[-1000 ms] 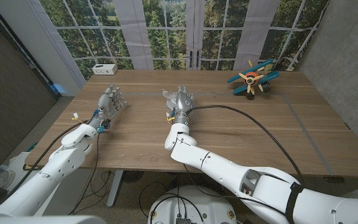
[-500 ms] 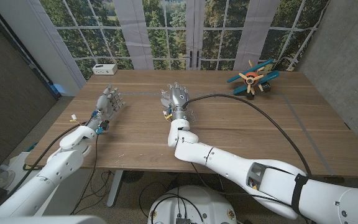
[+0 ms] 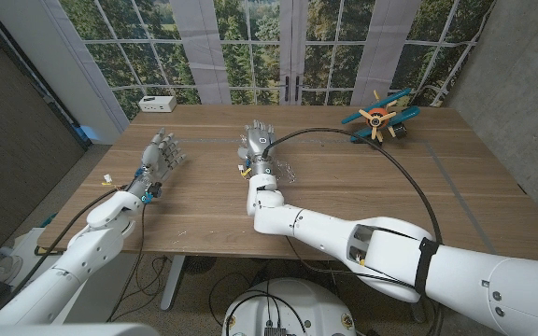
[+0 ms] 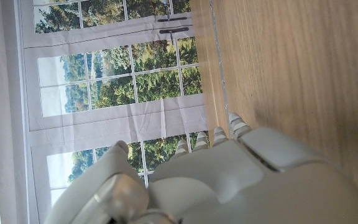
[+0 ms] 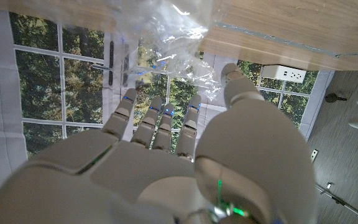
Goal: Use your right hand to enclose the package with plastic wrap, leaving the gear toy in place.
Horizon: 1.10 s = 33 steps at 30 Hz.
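hidden: the package itself can't be made out in any view; the right hand (image 3: 259,147) covers that spot on the table (image 3: 344,201).
plastic wrap: crumpled clear film (image 5: 148,43) right in front of the right fingertips (image 5: 123,103) in the right wrist view; in the head view only a thin glint beside that hand, mid-table toward the far edge.
right hand: fingers extended and close together; can't tell if it is grasping the wrap.
left hand: (image 3: 160,154) near the left edge, fingers apart, nothing in it.
toy: a blue and orange propeller plane (image 3: 379,116) at the far right corner, well apart from both hands.
white box: (image 3: 158,103) at the far left corner.
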{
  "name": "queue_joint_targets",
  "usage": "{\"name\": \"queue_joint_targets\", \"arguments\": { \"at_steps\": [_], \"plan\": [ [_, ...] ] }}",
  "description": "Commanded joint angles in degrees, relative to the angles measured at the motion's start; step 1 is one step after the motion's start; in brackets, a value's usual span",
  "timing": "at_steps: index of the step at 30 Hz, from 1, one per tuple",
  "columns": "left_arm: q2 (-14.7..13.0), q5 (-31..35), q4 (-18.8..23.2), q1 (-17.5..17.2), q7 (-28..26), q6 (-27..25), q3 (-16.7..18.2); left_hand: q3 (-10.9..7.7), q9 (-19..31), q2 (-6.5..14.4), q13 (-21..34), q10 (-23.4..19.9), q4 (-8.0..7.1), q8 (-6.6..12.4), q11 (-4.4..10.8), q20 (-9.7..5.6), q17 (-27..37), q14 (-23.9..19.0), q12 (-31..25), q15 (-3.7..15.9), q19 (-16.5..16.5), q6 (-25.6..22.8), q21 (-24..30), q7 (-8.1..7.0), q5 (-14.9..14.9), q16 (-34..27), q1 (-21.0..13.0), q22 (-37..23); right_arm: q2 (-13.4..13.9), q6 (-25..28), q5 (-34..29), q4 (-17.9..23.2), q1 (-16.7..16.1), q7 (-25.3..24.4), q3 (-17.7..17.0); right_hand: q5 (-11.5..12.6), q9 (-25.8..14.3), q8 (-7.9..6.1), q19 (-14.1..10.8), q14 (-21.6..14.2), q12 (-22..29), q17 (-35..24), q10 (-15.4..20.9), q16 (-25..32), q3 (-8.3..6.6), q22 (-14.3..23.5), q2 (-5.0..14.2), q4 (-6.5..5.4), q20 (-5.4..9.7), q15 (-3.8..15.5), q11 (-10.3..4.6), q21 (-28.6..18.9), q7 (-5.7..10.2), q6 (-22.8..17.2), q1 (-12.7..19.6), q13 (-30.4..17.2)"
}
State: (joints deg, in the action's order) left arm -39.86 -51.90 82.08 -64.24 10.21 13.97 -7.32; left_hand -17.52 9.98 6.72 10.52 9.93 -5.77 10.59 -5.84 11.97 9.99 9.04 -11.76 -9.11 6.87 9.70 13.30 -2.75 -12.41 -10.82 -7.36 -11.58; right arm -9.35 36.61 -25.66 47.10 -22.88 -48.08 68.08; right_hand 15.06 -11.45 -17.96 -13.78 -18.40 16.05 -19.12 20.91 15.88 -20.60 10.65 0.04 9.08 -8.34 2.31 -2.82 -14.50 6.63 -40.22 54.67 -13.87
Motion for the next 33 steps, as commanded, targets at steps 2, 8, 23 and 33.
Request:
{"name": "queue_joint_targets", "arguments": {
  "at_steps": [2, 8, 23, 33],
  "plan": [
    [0.05, 0.12, -0.25, 0.34, -0.09, -0.28, -0.11, -0.42, 0.24, -0.01, 0.29, 4.86, -0.03, 0.08, 0.06, 0.17, 0.3, -0.31, 0.01, 0.16, -0.34, 4.5, 0.2, -0.27, -0.04, -0.16, -0.53, -0.25, -8.57, -12.66, 5.45, -23.11, 4.26, -15.87, -0.54, -0.56, -0.41, -5.57, -3.98, -6.52, 2.4, -0.34, 11.05, 3.22, -0.63, 0.22, 2.67, -0.09, 2.49, 4.86, -2.35, -1.03, -1.64, -16.94, 3.8, 0.56],
    [0.11, 0.4, -0.82, 1.44, 0.37, -0.77, -0.75, -0.45, 0.24, -0.03, 0.29, 4.91, -0.01, 0.04, 0.0, 0.17, 0.3, -0.37, 0.03, 0.14, -0.35, 4.59, 0.2, -0.27, -0.01, -0.14, -0.54, -0.25, -4.75, -13.31, -9.07, -11.79, -2.93, -15.91, -13.11, -1.44, -0.24, -7.81, -5.11, -10.01, 3.85, 0.11, 17.2, 4.31, -0.32, 0.29, 2.91, -0.34, 2.87, 6.11, -3.09, -1.28, -4.38, -23.0, 4.14, 0.75],
    [0.48, 1.03, -1.9, 3.68, 1.06, -1.53, -2.18, -0.52, 0.25, -0.03, 0.29, 4.89, 0.02, 0.07, 0.01, 0.17, 0.31, -0.65, 0.03, 0.03, -0.37, 4.55, 0.2, -0.19, 0.05, -0.17, -0.58, -0.26, -2.43, -11.92, -21.2, 3.19, -13.67, -15.91, -24.34, -1.66, 0.12, -7.9, -5.26, -12.42, 4.05, 0.81, 19.32, 4.24, -1.06, 0.31, 3.05, -0.62, 2.81, 6.23, -2.98, -1.21, -5.69, -23.94, 3.71, 0.9],
    [0.54, 1.31, -1.89, 3.96, 0.95, -1.35, -2.45, -0.56, 0.25, -0.03, 0.29, 4.88, 0.04, 0.06, 0.0, 0.17, 0.32, -0.83, 0.02, -0.03, -0.38, 4.58, 0.2, -0.21, 0.09, -0.18, -0.59, -0.26, 3.36, 1.53, -11.63, 13.21, -13.22, -5.93, -15.41, -2.07, 0.02, -7.18, -4.75, -12.13, 3.12, 1.28, 17.92, 3.36, -2.05, 0.32, 3.17, -0.35, 2.3, 5.31, -2.18, -0.91, -5.07, -21.95, 4.05, 0.82]
  ]
}}
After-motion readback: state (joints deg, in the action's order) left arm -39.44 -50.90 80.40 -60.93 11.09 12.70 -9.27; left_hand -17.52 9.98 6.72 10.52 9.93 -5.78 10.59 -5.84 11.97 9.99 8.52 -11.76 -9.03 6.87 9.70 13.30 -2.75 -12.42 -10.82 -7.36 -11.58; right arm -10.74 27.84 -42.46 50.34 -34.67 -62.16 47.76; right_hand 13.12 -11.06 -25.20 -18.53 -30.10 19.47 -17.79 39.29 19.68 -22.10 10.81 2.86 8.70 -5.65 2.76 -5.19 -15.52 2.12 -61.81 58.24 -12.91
